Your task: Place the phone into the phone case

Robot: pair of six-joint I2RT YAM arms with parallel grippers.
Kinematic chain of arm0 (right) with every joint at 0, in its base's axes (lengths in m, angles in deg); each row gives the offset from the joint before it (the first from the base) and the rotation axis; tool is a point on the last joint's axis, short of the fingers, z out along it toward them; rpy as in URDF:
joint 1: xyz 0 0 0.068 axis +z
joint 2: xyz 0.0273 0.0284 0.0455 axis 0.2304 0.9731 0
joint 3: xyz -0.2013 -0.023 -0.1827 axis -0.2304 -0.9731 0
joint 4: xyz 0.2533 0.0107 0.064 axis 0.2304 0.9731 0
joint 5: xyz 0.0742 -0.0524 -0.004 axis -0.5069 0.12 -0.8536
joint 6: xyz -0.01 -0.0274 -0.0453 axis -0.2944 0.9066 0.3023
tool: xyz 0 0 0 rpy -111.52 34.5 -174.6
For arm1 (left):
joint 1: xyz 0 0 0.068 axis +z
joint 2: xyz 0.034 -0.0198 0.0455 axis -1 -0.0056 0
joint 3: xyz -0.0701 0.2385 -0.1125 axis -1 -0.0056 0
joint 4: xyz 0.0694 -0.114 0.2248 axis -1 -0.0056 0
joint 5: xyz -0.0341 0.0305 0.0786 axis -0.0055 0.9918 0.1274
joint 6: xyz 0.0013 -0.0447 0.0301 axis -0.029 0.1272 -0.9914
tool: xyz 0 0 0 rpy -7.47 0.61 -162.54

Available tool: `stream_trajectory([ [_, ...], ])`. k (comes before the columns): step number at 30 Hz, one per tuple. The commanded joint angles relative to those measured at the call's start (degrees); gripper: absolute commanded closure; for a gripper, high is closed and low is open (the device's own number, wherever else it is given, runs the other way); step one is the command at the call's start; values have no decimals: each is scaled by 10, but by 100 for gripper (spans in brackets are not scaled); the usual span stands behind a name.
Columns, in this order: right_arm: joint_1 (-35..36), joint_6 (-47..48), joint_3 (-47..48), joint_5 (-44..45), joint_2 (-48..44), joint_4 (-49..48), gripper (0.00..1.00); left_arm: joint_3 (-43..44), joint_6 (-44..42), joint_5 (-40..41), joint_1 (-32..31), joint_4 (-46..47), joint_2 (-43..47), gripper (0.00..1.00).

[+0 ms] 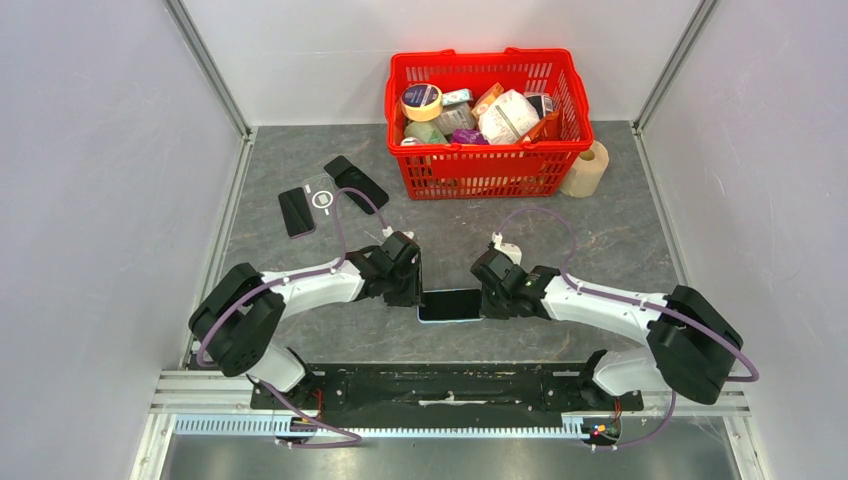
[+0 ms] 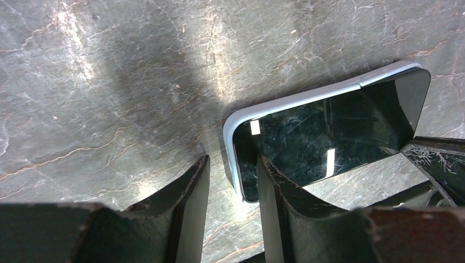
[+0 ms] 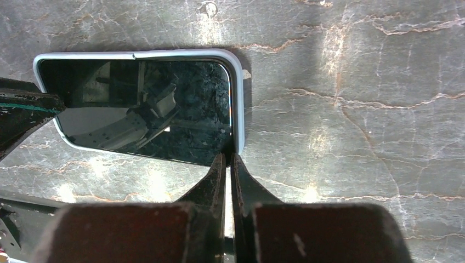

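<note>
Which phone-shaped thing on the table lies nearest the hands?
The pale-rimmed phone at the front middle; the clear case and two dark slabs lie together at the back left.

Dark-screened phone (image 1: 450, 305), pale rim, flat, face up, near edge; clear ringed phone case (image 1: 322, 196) far left

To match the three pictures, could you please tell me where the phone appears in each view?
Top external: the phone lies flat, just below the centre of the picture.
Left wrist: the phone is right of centre, slanting up towards the top right corner.
Right wrist: the phone fills the upper left, its long side level.
Shared landmark: the grey veined table on which it lies, seen in all three views.
</note>
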Motion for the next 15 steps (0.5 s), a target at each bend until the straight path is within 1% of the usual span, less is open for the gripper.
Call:
stream_trajectory([
  [1,2,-5,-8,2,44,-46,96,12,-14,-8,1,23,-11,57],
  [5,3,-6,-10,-5,70,-61,100,13,-13,-11,0,25,-15,57],
  [15,17,-15,-14,-7,135,-85,100,17,-13,-11,0,28,-25,58],
])
